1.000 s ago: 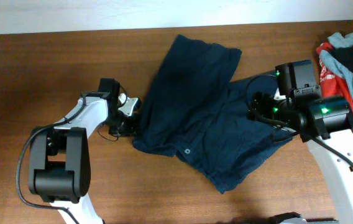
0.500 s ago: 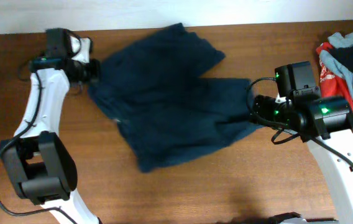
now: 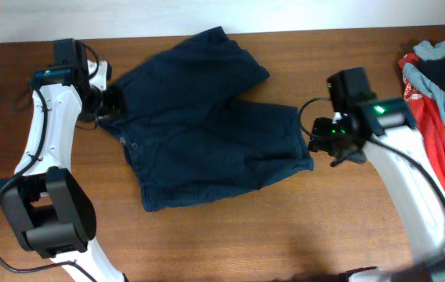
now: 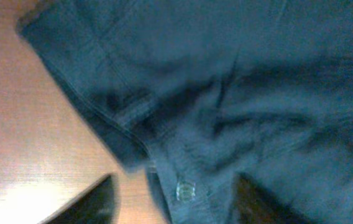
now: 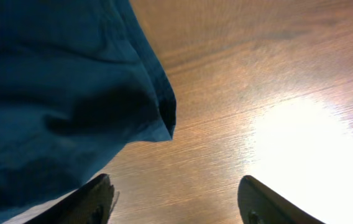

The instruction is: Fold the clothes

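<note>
Matt woven shorts (image 3: 207,133), glossy wooden table (image 3: 324,227)

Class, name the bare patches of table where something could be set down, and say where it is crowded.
Bare table runs along the front, below the shorts, between the left arm and right arm. A smaller patch lies at the back, between shorts and clothes pile. The right edge, under that pile, is crowded.

navy shorts (image 4: 238,87) fill most of the frame, rumpled, blurry. stitched waistband edge (image 4: 111,102) runs diagonally from upper left to bottom centre. pale button (image 4: 186,190) low centre. bare wood table (image 4: 27,143) at left. left gripper (image 4: 176,208) at the bottom edge, dark fingertips (image 4: 92,202) spread wide, cloth and button between them, nothing pinched.
</note>
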Controlling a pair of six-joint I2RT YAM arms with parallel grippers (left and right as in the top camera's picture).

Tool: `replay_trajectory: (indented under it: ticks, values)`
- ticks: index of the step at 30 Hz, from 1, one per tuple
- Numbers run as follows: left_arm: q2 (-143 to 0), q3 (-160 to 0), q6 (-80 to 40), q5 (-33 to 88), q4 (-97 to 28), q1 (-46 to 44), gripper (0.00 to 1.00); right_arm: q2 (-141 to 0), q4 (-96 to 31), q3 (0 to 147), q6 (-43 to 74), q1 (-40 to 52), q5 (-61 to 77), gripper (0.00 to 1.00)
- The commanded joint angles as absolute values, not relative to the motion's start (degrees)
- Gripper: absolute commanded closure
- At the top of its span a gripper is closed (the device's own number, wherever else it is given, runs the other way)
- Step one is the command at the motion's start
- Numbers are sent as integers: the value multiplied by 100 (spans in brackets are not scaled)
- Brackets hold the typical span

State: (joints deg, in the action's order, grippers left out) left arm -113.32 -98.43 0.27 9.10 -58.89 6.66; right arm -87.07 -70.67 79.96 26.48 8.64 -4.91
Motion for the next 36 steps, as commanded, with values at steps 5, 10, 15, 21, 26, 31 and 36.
replay_trajectory:
  ticks: [5, 10, 15, 21, 26, 31, 36]
  values:
    - [-11083, -9924, 222, 1431, -6875, 655, 71, -9511, -6908, 8003, 1765, 816, -23, 28]
    - [-10239, -9924, 217, 1365, -7223, 652, 71, -9236, -6845, 8005, 1669, 819, -19, 27]
    - [-9083, -9907, -342, 460, -7734, 626, 72, -8628, -7052, 8005, 1671, 819, -12, 27]
    - [-7472, -9312, -969, -106, -8058, 611, 66, -7288, -7181, 8003, 1671, 819, 56, 26]
    - [-6375, -7885, -985, 266, -7819, 611, 51, -6375, -7122, 7708, 1702, 823, -482, 26]
    - [-6040, -6305, -987, 1004, -7059, 611, 47, -6082, -6545, 6504, 2093, 823, -604, 7]
    - [-6379, -4698, -1184, 1632, -5811, 611, 47, -6681, -5166, 5378, 2191, 812, 38, 5]
